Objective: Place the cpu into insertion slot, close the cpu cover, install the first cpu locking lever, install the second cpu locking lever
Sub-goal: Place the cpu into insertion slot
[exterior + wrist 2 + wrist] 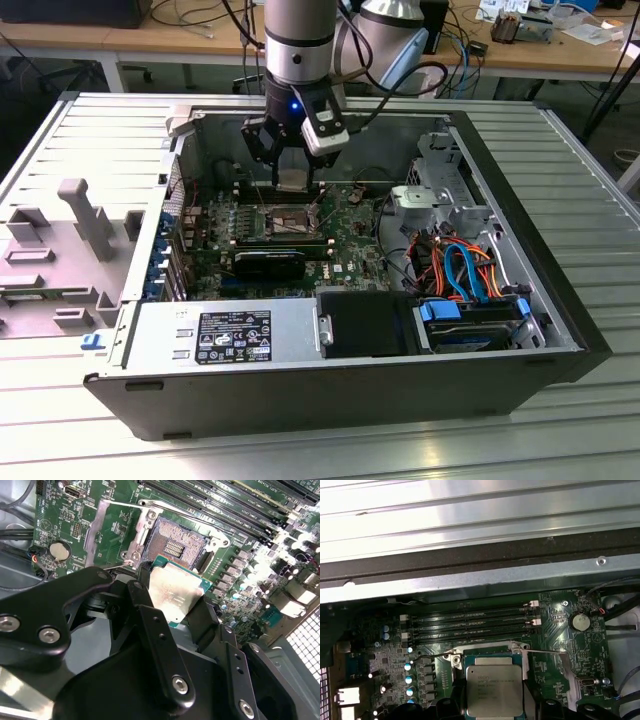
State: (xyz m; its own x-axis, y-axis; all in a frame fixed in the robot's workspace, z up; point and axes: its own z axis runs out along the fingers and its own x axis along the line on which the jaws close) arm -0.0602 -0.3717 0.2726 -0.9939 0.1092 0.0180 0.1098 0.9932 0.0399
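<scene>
While the gripper (pixel 291 174) pinches the cpu (pixel 175 591) between its fingers (pixel 142 600) on two opposite edges, we see the chip hanging just below the fingertips and close above the insertion slot (pixel 172 547), not seated. The slot's dark centre is bare. The cpu cover (pixel 95 530) looks swung open to one side of the gripper. A thin locking lever (pixel 545 651) lies released beside the socket.

Risks, as we judge them:
- The chip comes down off-centre or rotated, so a corner lands on the rim and the contacts below get bent.
- The chip sits tilted in the pinch, so one edge touches first and it skids when let go.
- The fingers reach past the chip edges, so they may foul the socket rim or catch the lever.
- We cannot tell the notch orientation, so a wrong-way drop is possible.
</scene>
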